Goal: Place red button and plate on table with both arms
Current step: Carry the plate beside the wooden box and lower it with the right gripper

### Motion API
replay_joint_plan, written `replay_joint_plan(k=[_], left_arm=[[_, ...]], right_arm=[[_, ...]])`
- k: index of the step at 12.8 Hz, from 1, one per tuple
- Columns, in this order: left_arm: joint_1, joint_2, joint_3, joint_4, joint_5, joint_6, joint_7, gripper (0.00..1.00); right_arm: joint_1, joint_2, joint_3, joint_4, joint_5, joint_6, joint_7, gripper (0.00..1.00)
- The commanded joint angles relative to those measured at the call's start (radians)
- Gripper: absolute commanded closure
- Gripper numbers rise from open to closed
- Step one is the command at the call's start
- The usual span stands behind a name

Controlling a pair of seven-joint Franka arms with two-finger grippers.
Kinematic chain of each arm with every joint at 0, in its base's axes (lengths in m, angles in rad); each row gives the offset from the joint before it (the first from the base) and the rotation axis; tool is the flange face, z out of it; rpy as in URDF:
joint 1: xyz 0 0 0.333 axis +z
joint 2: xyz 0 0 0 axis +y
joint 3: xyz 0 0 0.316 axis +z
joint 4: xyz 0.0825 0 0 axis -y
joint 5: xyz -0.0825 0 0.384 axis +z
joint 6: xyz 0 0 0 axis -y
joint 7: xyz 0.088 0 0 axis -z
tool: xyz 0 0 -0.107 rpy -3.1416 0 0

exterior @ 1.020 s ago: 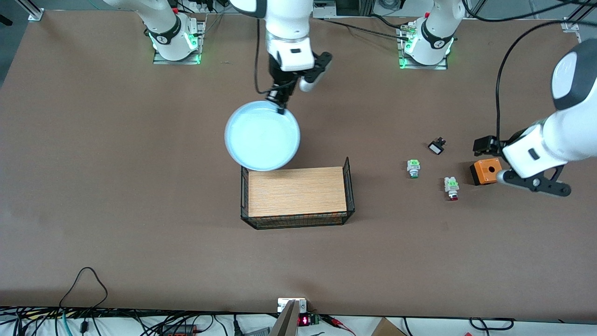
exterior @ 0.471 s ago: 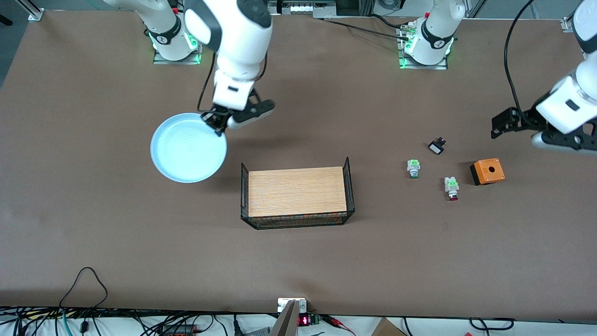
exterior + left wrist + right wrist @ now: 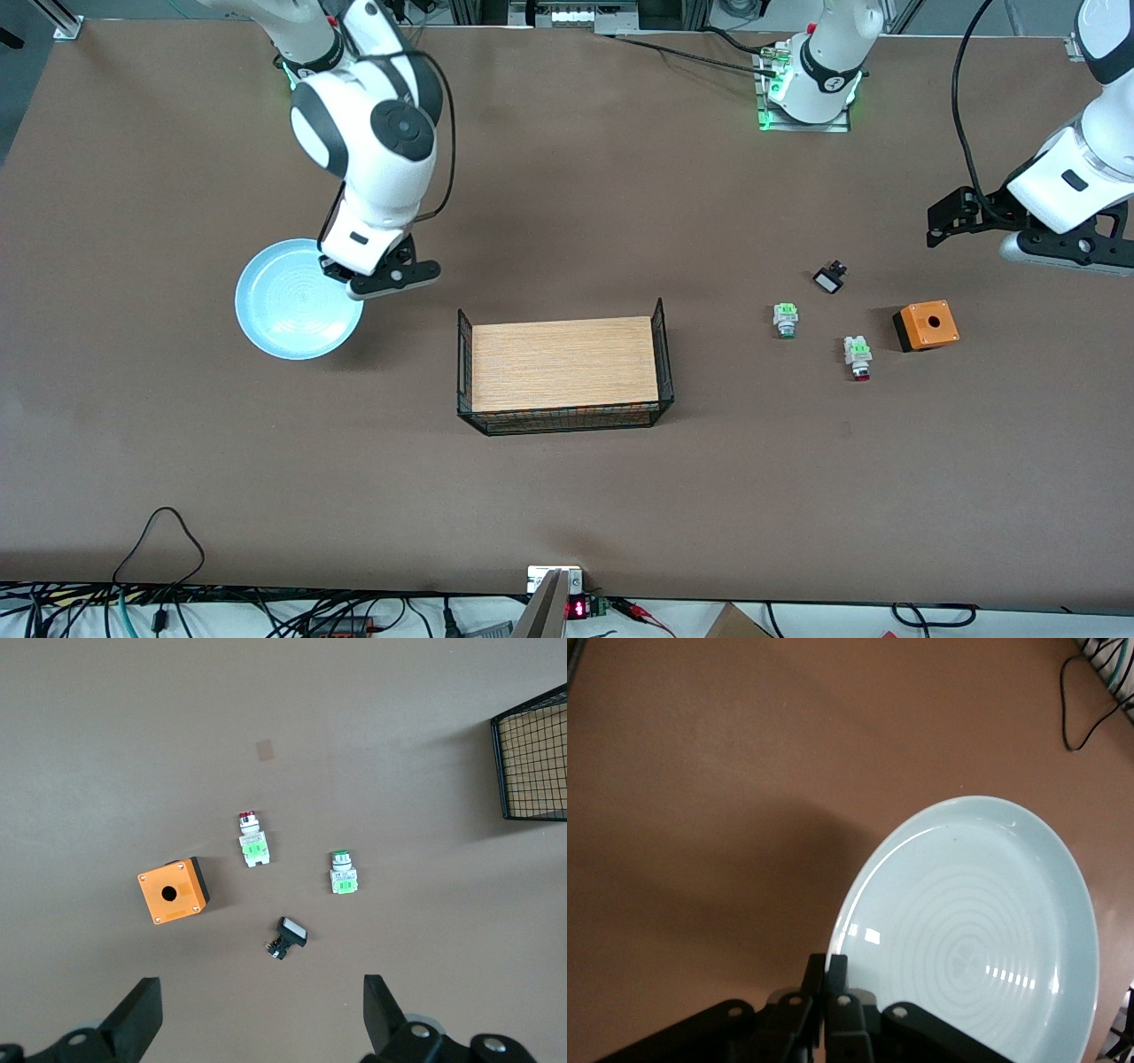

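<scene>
Over the brown matte table (image 3: pixel 567 496), the round pale blue plate (image 3: pixel 292 306) is pinched at its rim by the right gripper (image 3: pixel 828 979), its dish hanging below; the left gripper (image 3: pixel 257 1014), fingers spread, hovers high up, off to one side of the tiny red-tipped button (image 3: pixel 858 356).

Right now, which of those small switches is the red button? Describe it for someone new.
Start at the orange box toward the left arm's end of the table. Beside it, nearer the front camera, lies the red button. Its tip is red; the similar switch toward the wire-sided board has a green tip.

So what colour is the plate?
Pale blue plate with faint concentric rings, clearest in the right wrist view.
</scene>
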Motion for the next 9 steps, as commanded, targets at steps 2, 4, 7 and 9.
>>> replay_joint_plan(k=[2, 4, 7, 9], left_arm=[[-0.014, -0.005, 0.005, 0.002, 0.001, -0.01, 0.0, 0.0], [-0.014, -0.003, 0.005, 0.002, 0.001, -0.01, -0.002, 0.0], [-0.014, -0.003, 0.005, 0.002, 0.0, -0.012, -0.002, 0.0], [-0.014, -0.003, 0.005, 0.002, 0.001, -0.012, -0.002, 0.0]], right_arm=[[-0.083, 0.025, 0.01, -0.133, -0.019, 0.173, 0.088, 1.0], [-0.119, 0.068, 0.008, -0.179, -0.019, 0.3, 0.153, 1.0], [-0.147, 0.109, 0.008, -0.229, -0.023, 0.414, 0.2, 1.0], [-0.139, 0.129, 0.008, -0.231, -0.023, 0.419, 0.245, 1.0]])
